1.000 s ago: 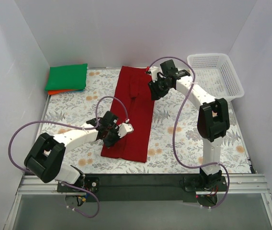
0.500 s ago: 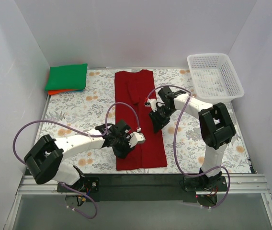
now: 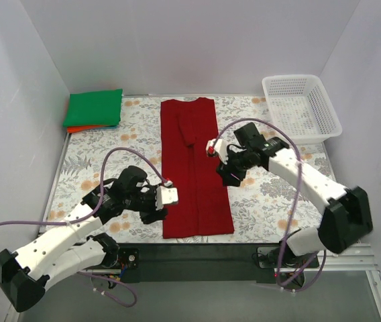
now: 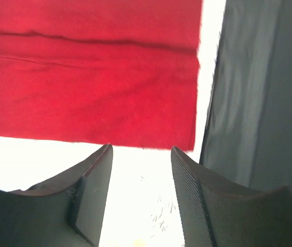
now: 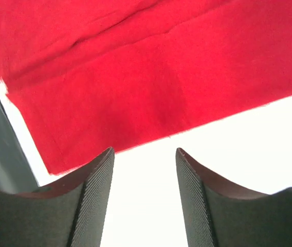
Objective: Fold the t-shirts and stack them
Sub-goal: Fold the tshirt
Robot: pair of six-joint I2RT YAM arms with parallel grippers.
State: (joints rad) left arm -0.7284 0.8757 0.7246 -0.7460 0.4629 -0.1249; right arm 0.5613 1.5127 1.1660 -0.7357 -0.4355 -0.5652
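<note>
L pincer (image 4: 141, 149) jaws apart, empty, at 8 o'clock of red shirt (image 3: 194, 168); R pincer (image 5: 145, 150) same at 3, prob. flanking the long strip for next fold.

A white plastic lattice basket (image 3: 302, 107) sits at the far right corner of the floral-patterned tablecloth (image 3: 96, 151), slightly overhanging its edge.

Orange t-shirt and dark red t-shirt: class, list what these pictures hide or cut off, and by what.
Orange t-shirt: top view, only an edge shows; the green t-shirt lies on it.
Dark red t-shirt: both wrist views, cut off by the frame edges.
Table print: wrist views, washed out to white.
</note>
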